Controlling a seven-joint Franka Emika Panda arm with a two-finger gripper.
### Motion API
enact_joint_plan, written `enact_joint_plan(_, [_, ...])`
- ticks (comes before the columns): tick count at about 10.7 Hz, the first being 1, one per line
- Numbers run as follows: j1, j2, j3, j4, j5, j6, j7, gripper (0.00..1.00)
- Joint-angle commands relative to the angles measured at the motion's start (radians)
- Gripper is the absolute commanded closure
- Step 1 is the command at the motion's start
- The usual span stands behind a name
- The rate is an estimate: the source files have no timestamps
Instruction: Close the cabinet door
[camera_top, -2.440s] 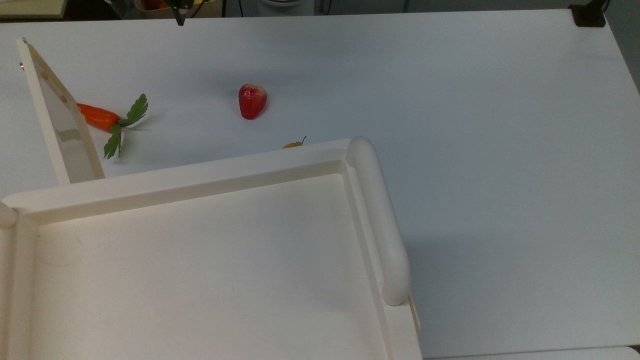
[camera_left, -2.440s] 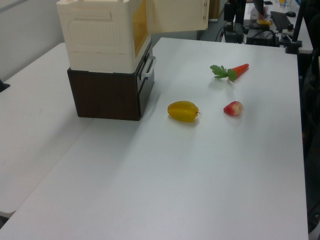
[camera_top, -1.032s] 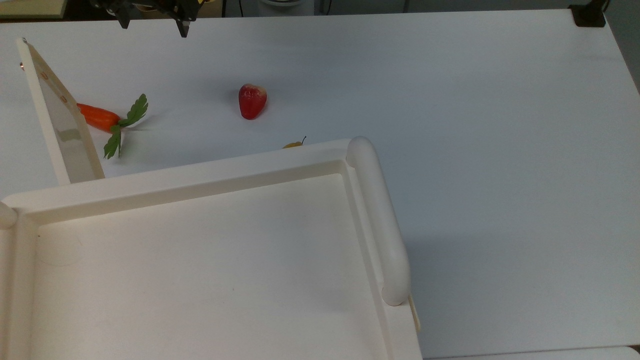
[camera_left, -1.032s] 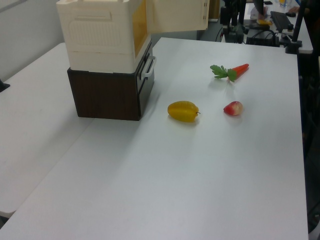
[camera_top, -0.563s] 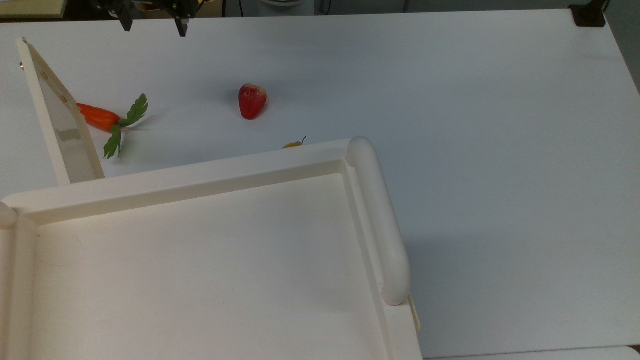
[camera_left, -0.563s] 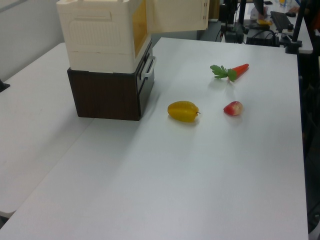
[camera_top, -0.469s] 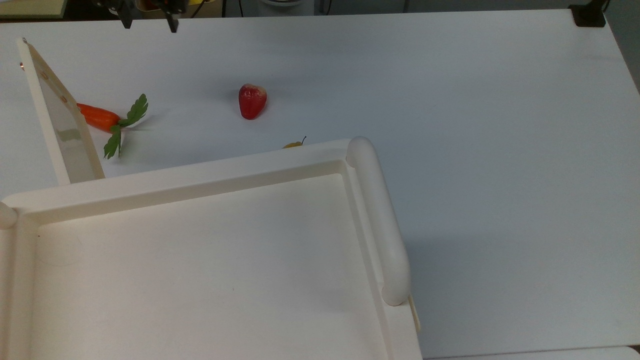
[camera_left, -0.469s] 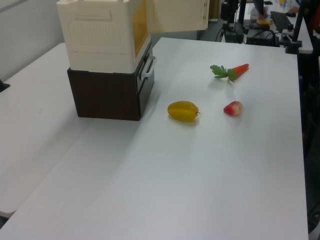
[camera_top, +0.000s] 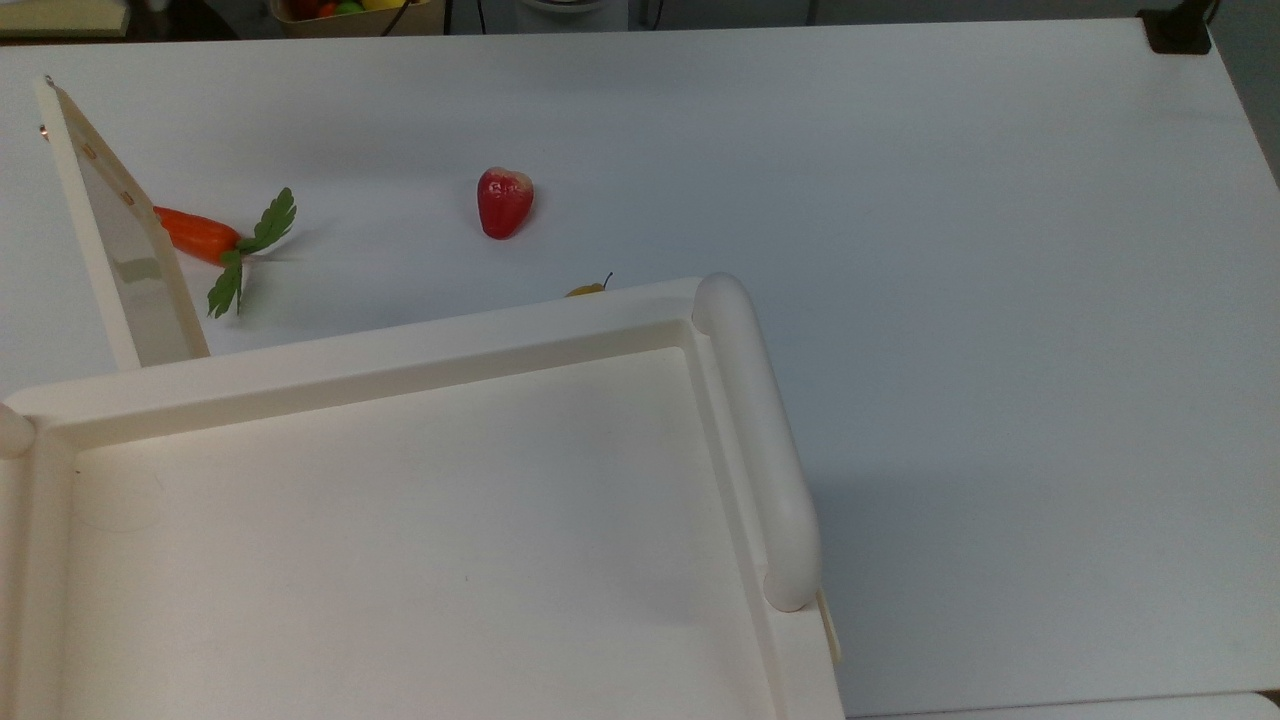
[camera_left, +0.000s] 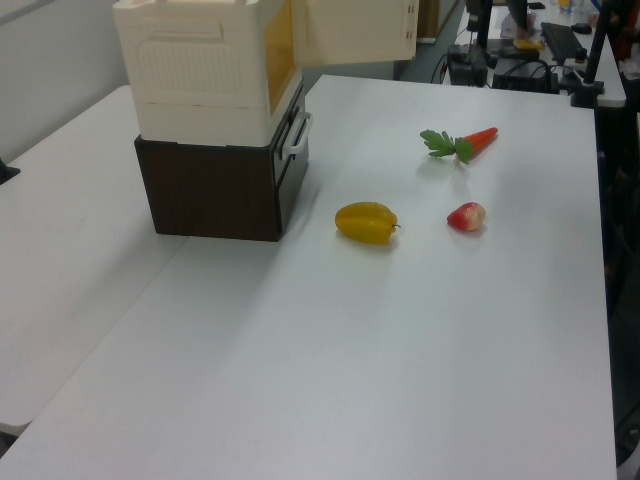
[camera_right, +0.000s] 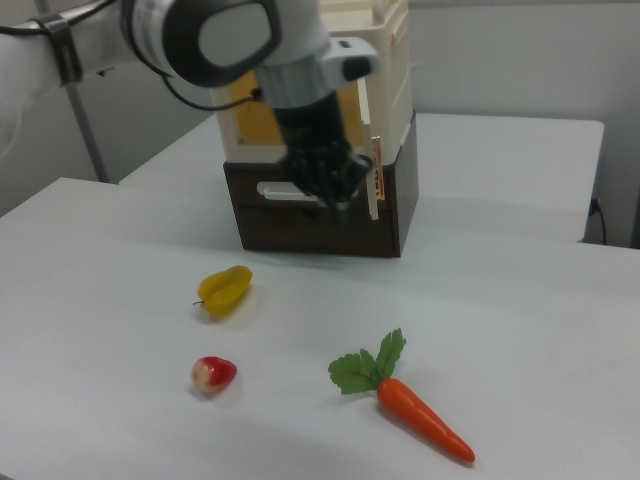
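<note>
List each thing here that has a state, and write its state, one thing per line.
Door: open, swung wide from the cabinet.
Drawer under the cabinet: closed.
Carrot: lying flat on the table.
Red fruit: lying on the table.
Yellow fruit: lying on the table.

A: What lies on the table?
B: A carrot at the top view's left, a red fruit to its right.
A: And the yellow fruit?
B: Nearer the dark base, well apart from both.
</note>
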Motion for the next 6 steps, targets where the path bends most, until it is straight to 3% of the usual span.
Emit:
enact_joint_plan(1, [-0.073,0.032,0.003,-0.021,0.019,0.170,-0.083,1.00])
enact_joint_plan(4, [-0.112,0.095,0.003,-0.021,0.029,0.365,-0.104,1.00])
enact_joint_plan(6, [-0.110,0.143,0.004,-0.021,0.116,0.495,-0.114,1.00])
